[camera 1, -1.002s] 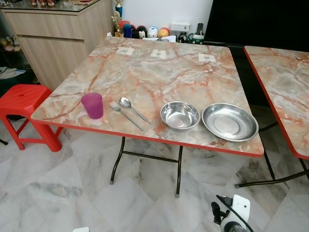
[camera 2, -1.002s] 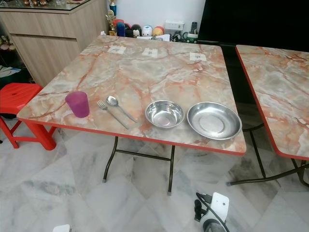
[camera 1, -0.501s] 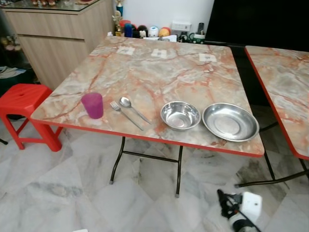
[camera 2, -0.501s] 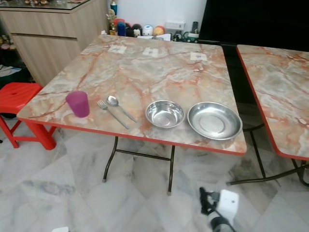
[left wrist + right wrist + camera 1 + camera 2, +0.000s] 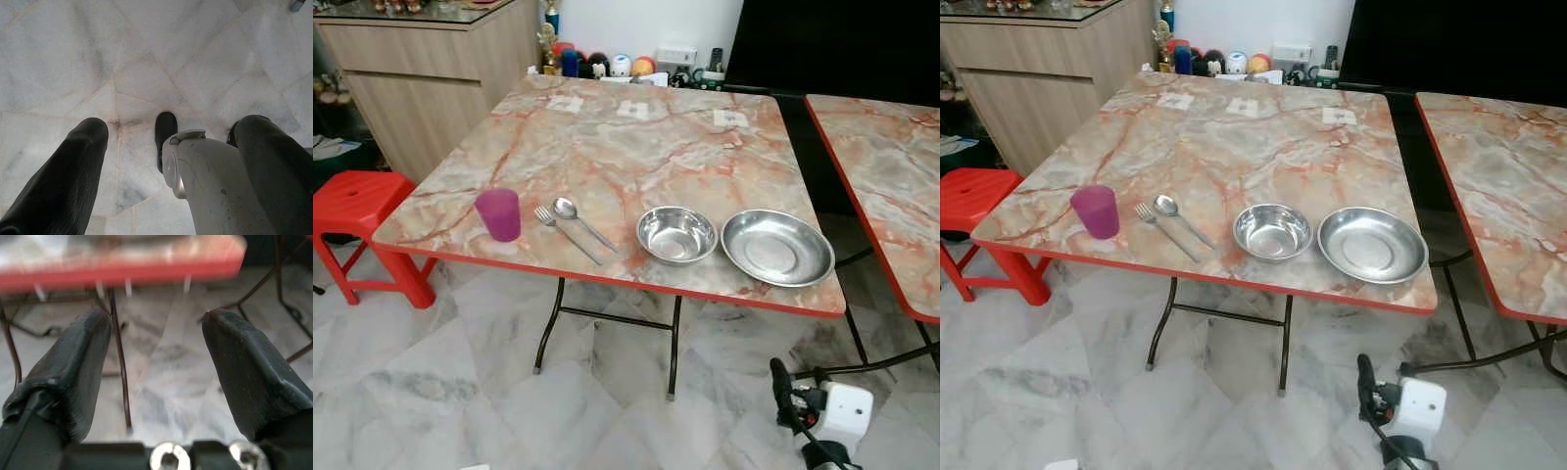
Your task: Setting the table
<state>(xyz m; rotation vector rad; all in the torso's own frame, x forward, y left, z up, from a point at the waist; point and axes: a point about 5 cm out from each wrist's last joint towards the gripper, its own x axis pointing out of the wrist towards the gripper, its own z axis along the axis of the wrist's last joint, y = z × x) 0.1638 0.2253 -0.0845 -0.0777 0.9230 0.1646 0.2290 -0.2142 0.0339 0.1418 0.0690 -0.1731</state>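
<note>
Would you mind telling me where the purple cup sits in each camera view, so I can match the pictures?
Left eye view: purple cup at the table's near left corner, left of the fork.
Right eye view: same corner, cup.
Left wrist view: floor tiles and the robot's own leg, not the cup.
Right wrist view: the table's red edge beyond open fingers, not the cup.
Shared landmark: that red edge.

Along the near edge of the table (image 5: 607,137) in front of me sit four places in a row: the cup (image 5: 498,214) at my 11 o'clock, then the fork (image 5: 564,232) and spoon (image 5: 581,220) side by side, the bowl (image 5: 676,234) at 12, and the plate (image 5: 777,247) just beside it at 1. A stool (image 5: 360,201) stands at 10, a second table (image 5: 886,186) at 2.
</note>
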